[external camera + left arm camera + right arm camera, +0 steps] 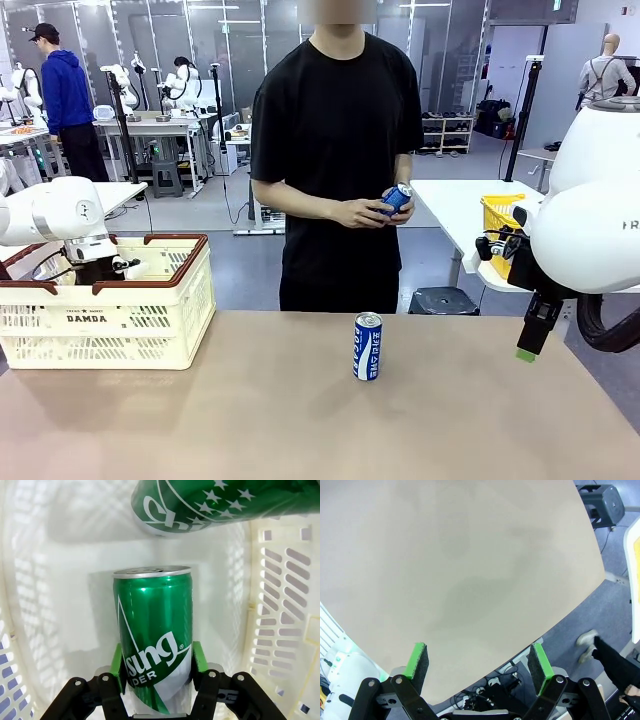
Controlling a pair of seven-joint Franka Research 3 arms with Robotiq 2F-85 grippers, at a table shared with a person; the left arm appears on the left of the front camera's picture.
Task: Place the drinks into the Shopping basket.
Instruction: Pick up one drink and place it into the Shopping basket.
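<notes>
Left arm: reaches down into the Shopping basket (150, 300), which sits at the left end of the table (300, 430). In the left wrist view, the left gripper (157, 662) has its green pads (118, 662) on either side of the lower body of a green can (152, 620). The pads lie close to the can. It cannot be told whether they are clamping it or have just let go. The can's silver top points away from the wrist camera, and slotted basket walls stand on both sides of it. A second green can (210, 505) lies on its side farther in.

Right arm: the right gripper (479, 662) is released and empty – jaws wide apart – and hangs above the right edge of the table.

Remaining drinks: one blue can (368, 346) stands upright near the table's middle, well apart from the basket. The person's hands (375, 210) hold another blue can (397, 199) at the far side of the table.
</notes>
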